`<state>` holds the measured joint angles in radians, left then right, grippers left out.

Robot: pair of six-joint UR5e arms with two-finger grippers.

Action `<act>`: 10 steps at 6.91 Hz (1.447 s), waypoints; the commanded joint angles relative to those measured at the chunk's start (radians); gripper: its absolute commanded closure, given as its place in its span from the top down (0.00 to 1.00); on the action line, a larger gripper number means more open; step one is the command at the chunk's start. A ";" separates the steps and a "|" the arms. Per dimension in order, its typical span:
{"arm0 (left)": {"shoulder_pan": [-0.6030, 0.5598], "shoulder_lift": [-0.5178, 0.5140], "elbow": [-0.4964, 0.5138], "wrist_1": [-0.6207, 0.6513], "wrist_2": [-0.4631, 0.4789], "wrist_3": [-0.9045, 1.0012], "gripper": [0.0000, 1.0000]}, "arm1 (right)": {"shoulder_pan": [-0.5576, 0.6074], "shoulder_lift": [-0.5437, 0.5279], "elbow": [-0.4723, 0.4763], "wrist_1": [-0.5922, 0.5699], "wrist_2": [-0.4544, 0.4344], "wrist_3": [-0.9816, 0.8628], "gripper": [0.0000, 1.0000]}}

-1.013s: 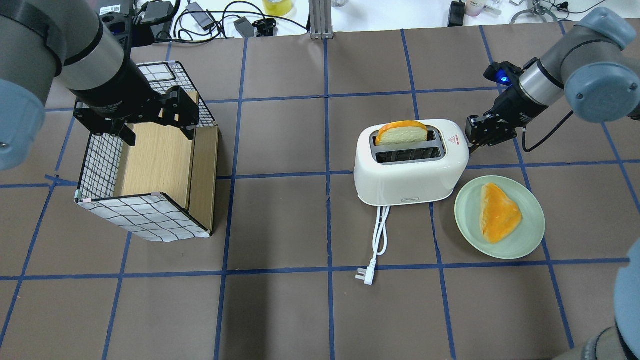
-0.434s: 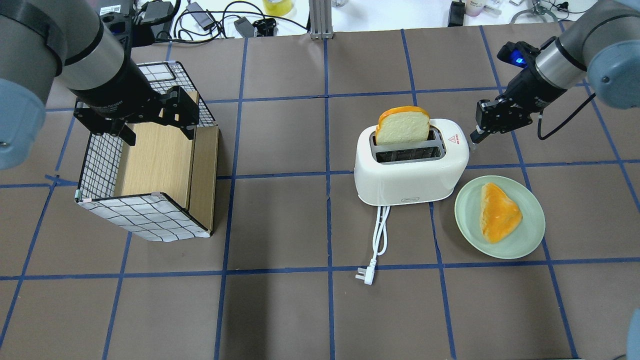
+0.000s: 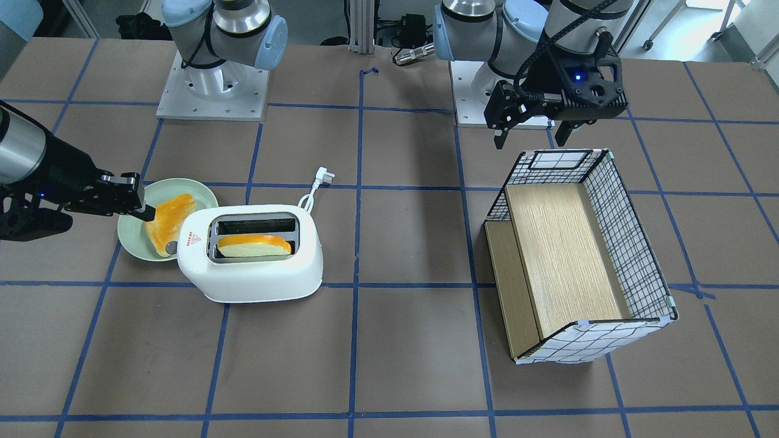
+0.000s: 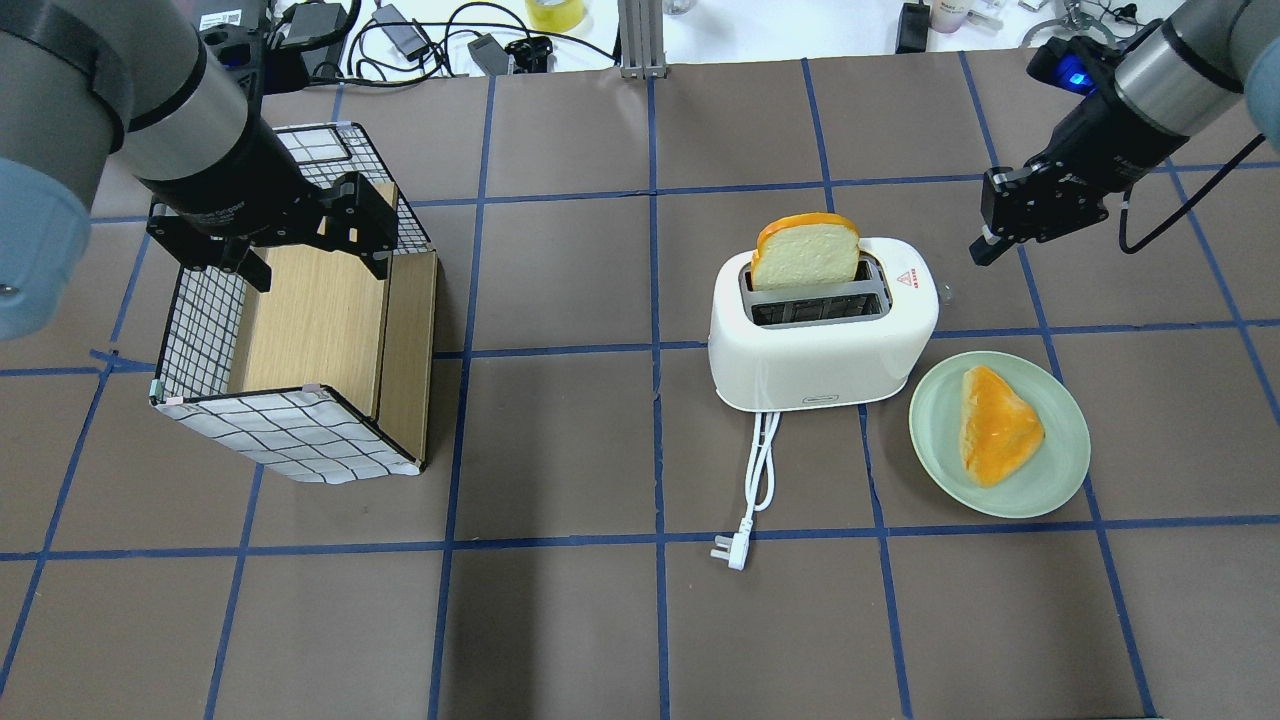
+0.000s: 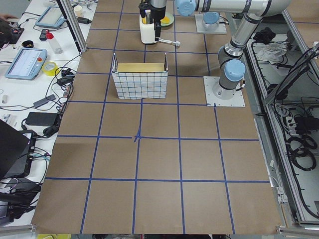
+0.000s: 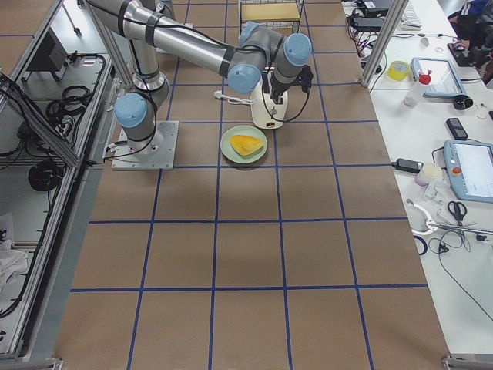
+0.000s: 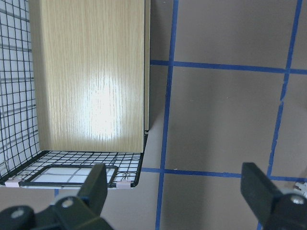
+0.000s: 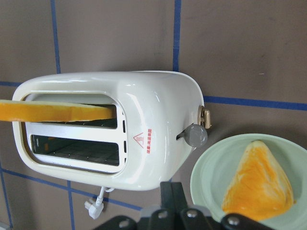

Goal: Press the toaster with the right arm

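Toaster (image 4: 822, 330) stands on the table (image 4: 560, 450), right of centre in the overhead view. A bread slice (image 4: 806, 255) is upright in the slot farther from the robot. Right gripper (image 4: 982, 250) hangs apart from the lever (image 8: 194, 135) end, with bare table between; its jaws are clenched on nothing, and the wrist view cuts off part of them. Left gripper (image 7: 175, 191) hangs above the grid box (image 4: 290, 330) edge, jaws released. The red triangle label's writing appears illegible.

Right pincer (image 6: 275, 96) apparently near toaster (image 6: 263, 117)
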<state>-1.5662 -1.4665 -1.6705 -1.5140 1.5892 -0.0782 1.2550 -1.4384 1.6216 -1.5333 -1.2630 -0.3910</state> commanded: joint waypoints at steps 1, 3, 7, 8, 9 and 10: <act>0.000 0.000 0.000 0.000 0.000 0.000 1.00 | 0.052 -0.068 -0.066 0.053 -0.115 0.094 0.00; 0.000 0.000 0.000 0.000 0.000 0.000 1.00 | 0.145 -0.095 -0.098 0.073 -0.191 0.249 0.00; 0.000 0.000 0.000 0.000 0.000 0.000 1.00 | 0.288 -0.106 -0.140 0.068 -0.268 0.433 0.00; 0.000 0.000 0.000 0.000 -0.002 0.000 1.00 | 0.297 -0.109 -0.140 0.059 -0.275 0.463 0.00; 0.000 0.000 0.000 0.000 0.000 0.000 1.00 | 0.305 -0.109 -0.140 0.058 -0.306 0.466 0.00; 0.000 0.000 0.000 0.000 0.000 0.000 1.00 | 0.308 -0.108 -0.140 0.039 -0.300 0.475 0.00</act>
<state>-1.5662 -1.4665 -1.6705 -1.5140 1.5889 -0.0782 1.5567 -1.5467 1.4824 -1.4790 -1.5577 0.0716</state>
